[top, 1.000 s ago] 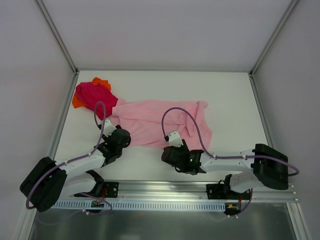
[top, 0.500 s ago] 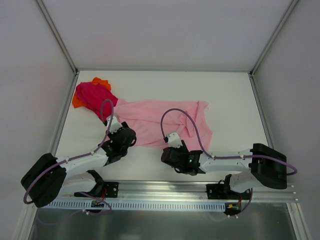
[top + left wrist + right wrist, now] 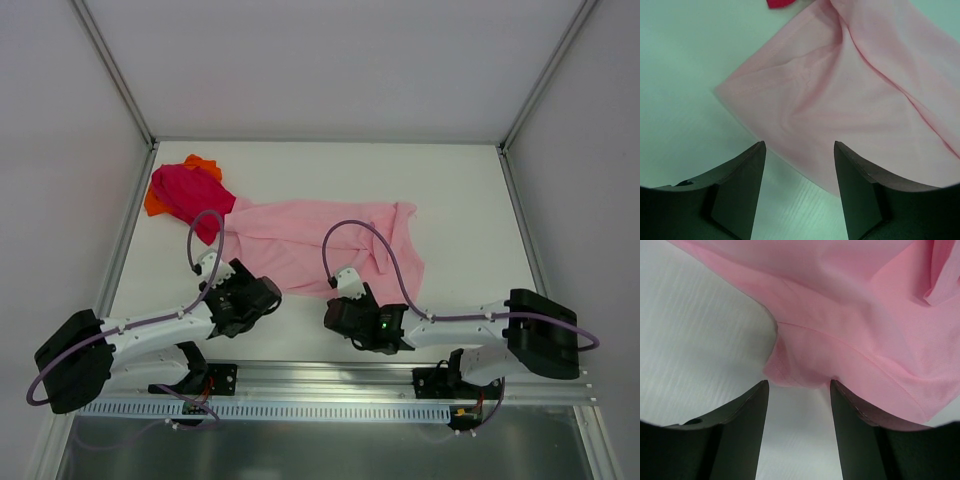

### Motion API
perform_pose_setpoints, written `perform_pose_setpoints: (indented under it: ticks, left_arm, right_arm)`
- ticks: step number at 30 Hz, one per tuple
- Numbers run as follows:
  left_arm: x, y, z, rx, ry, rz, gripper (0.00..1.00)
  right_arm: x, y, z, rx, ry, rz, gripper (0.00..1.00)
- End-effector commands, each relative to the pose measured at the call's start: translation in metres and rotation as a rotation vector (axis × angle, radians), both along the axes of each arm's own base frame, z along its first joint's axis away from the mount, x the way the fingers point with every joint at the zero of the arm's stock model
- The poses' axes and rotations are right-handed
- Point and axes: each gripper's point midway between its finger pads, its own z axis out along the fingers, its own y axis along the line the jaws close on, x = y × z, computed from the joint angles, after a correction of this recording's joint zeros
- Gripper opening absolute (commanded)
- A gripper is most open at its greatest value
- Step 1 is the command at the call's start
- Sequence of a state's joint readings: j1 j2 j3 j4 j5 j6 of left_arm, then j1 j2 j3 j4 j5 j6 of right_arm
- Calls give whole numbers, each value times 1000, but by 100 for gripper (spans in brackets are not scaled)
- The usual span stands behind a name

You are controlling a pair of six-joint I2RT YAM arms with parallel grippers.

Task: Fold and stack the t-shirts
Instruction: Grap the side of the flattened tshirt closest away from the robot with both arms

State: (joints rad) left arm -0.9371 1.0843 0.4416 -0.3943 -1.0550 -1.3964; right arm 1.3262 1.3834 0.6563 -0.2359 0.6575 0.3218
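A light pink t-shirt (image 3: 320,245) lies spread and creased across the middle of the white table. A magenta t-shirt (image 3: 185,192) sits bunched on an orange one (image 3: 203,163) at the back left corner. My left gripper (image 3: 268,292) is low at the pink shirt's near left edge. In the left wrist view its jaws (image 3: 799,150) stand open and empty, and the shirt's hem (image 3: 850,100) crosses just ahead of the fingertips. My right gripper (image 3: 333,309) is at the near middle edge, open (image 3: 799,387), with a rumpled fold of the pink shirt (image 3: 840,315) just beyond its tips.
White walls with metal frame posts (image 3: 125,235) close in the table (image 3: 460,180) on three sides. A slotted metal rail (image 3: 330,385) with the arm bases runs along the near edge. Purple cables loop above both wrists.
My left arm has swung right and toward the near edge along the pink shirt's hem, and its jaws have widened a little. The right arm has barely moved.
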Motion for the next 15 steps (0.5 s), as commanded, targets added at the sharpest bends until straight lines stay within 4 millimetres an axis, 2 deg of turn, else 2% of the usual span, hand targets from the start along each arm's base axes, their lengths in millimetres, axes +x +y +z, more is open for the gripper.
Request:
perform_pose_setpoints:
  ticks: [1, 4, 15]
  left_arm:
    - [1, 5, 3, -40, -68, 41, 57]
    - [-2, 5, -13, -86, -80, 25, 56]
    - [-3, 13, -24, -97, -104, 69, 56]
  right_arm:
    - [2, 6, 16, 79, -38, -20, 56]
    - [0, 5, 18, 82, -40, -22, 56]
    - [-4, -2, 20, 84, -49, -27, 56]
